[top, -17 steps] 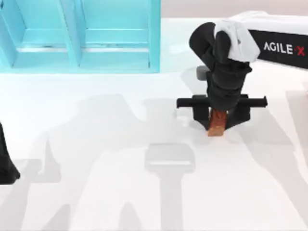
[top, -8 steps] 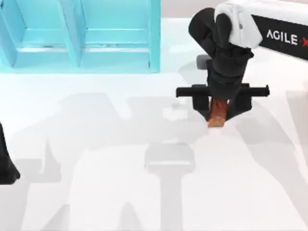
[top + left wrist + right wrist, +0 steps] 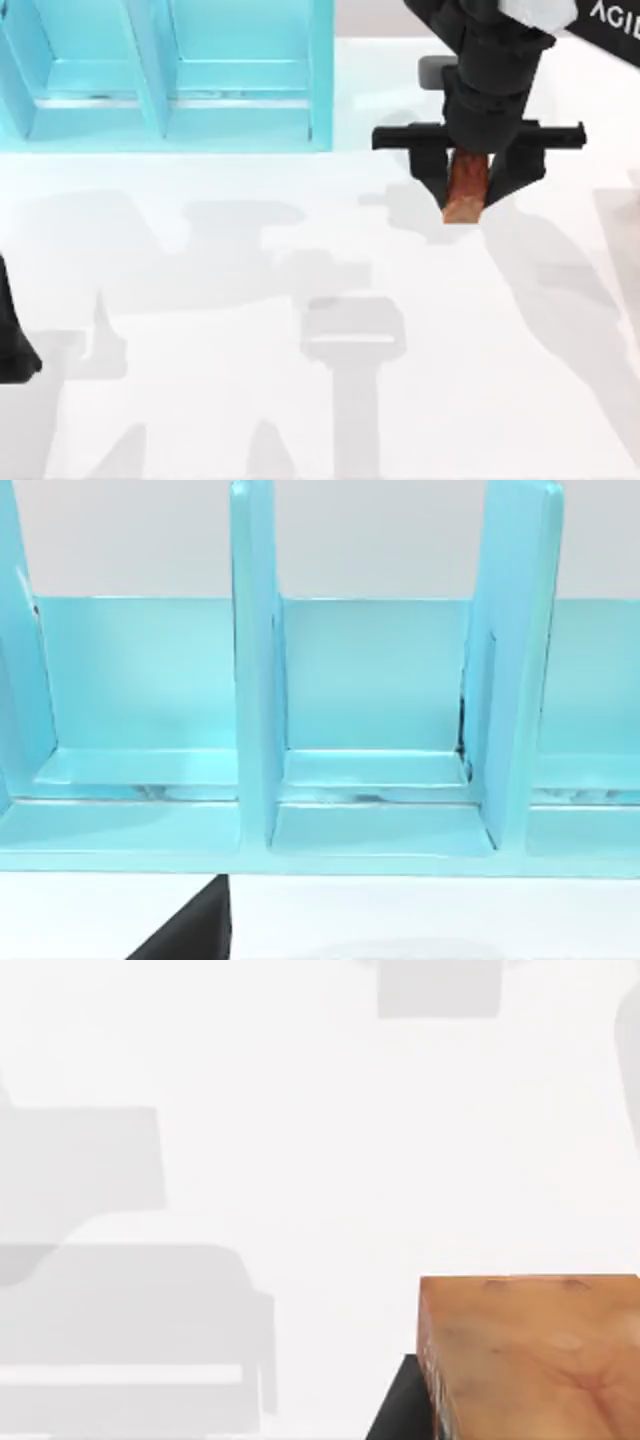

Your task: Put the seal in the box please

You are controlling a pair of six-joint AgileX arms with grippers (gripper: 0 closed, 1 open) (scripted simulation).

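Right pincer (image 3: pixel 468 190) is clamping the seal (image 3: pixel 466 187) upright, clear of the desk (image 3: pixel 300 400), for transfer to the box (image 3: pixel 170 75). Left arm is sitting parked at the desk's left edge; its pincer state cannot be told.

The seal (image 3: pixel 466 187), a small reddish-brown upright block, hangs above the white counter at far right, right of the turquoise box (image 3: pixel 160 75).

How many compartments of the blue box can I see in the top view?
2, partly: one at the top left of the blue box, one to its right. More may lie beyond the picture's edge.
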